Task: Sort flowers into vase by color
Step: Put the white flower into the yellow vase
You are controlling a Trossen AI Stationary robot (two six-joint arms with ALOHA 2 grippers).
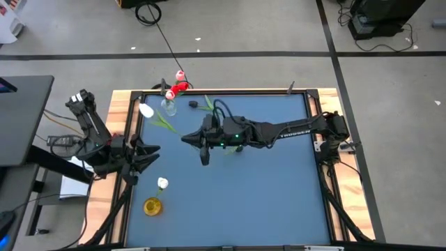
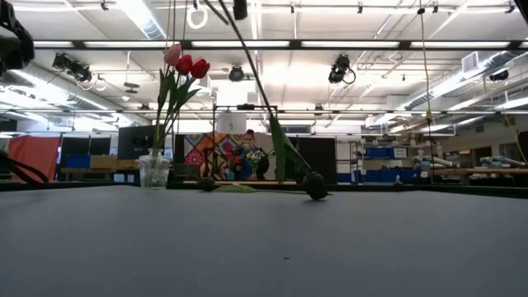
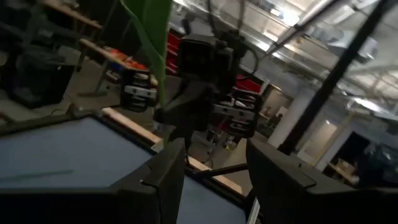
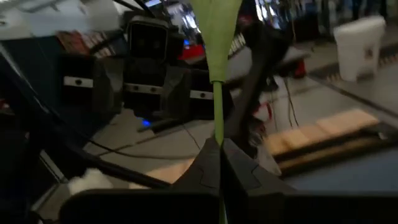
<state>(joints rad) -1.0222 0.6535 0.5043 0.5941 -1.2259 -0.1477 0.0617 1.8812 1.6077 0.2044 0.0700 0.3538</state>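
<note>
Your right gripper (image 1: 203,141) sits mid-tabletop (image 1: 279,188), fingers pinched on a green stem (image 1: 164,123) with a white head. Left gripper (image 1: 150,150) waits at the left edge, fingers apart. Red flowers (image 1: 180,86) stand in the clear vase (image 1: 168,106).

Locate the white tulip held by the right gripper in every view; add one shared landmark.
High view: white tulip left of centre.
Low view: its stem and leaf, centre; head out of frame.
Left wrist view: probably the green leaf, upper left.
Right wrist view: stem, centre, between the fingers.
Landmark: right gripper pinching the stem, in high and both wrist views.
</note>
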